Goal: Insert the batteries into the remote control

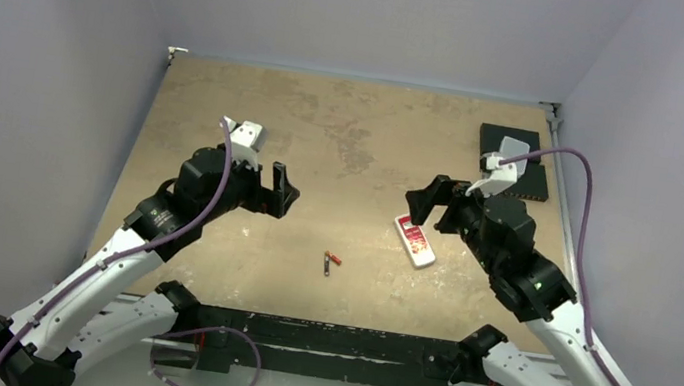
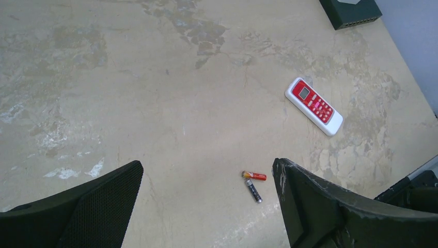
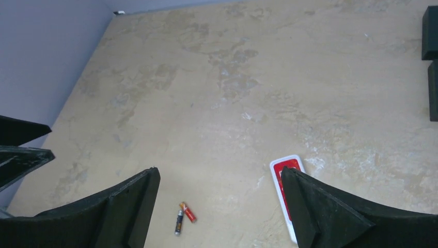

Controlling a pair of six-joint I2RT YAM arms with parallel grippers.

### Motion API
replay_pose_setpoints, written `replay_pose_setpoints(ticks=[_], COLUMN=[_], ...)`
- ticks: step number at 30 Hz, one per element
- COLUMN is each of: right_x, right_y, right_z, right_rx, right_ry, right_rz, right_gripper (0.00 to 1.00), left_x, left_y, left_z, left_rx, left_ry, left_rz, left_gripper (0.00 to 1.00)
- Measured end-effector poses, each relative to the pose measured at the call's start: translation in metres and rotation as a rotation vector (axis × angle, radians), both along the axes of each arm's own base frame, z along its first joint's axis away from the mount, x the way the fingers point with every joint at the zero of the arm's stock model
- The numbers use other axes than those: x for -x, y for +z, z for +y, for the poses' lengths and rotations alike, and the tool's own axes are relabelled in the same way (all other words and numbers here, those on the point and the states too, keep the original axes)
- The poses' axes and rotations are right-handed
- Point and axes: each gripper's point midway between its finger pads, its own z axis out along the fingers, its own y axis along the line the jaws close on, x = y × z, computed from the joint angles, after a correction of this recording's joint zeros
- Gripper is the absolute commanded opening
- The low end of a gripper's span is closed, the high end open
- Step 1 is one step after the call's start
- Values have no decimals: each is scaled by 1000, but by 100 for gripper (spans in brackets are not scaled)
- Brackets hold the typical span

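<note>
The remote control (image 1: 414, 241) is seen face up on the right half of the desk (image 1: 328, 120), toward the near edge. Its long axis runs slantwise from far-left to near-right. The right claw (image 1: 422, 204) is held wide open and empty just over its far end, so this arm is judged the nearer one. The batteries (image 1: 331, 261) are found close together, at an angle, near the middle of the near edge, between both arms. The left claw (image 1: 286, 190) is also spread open, with nothing held.

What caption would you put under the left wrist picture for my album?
Open left gripper hovers over two batteries and a face-up remote control.
</note>
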Motion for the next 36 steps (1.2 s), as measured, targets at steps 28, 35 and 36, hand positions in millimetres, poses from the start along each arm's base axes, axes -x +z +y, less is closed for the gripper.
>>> replay_pose_setpoints(ticks=[28, 35, 36], right_x=[-6, -10, -11], right_y=[-141, -172, -175], right_z=[6, 2, 1], right_rx=[366, 433, 441], right_ry=[26, -14, -23], right_rz=[451, 534, 540], right_gripper=[99, 99, 99], left_x=[9, 10, 10], left_y=[5, 4, 4], left_z=[13, 13, 13], left_rx=[-6, -9, -8], left_ry=[32, 31, 31], left_rz=[-15, -11, -12], left_gripper=[99, 99, 99])
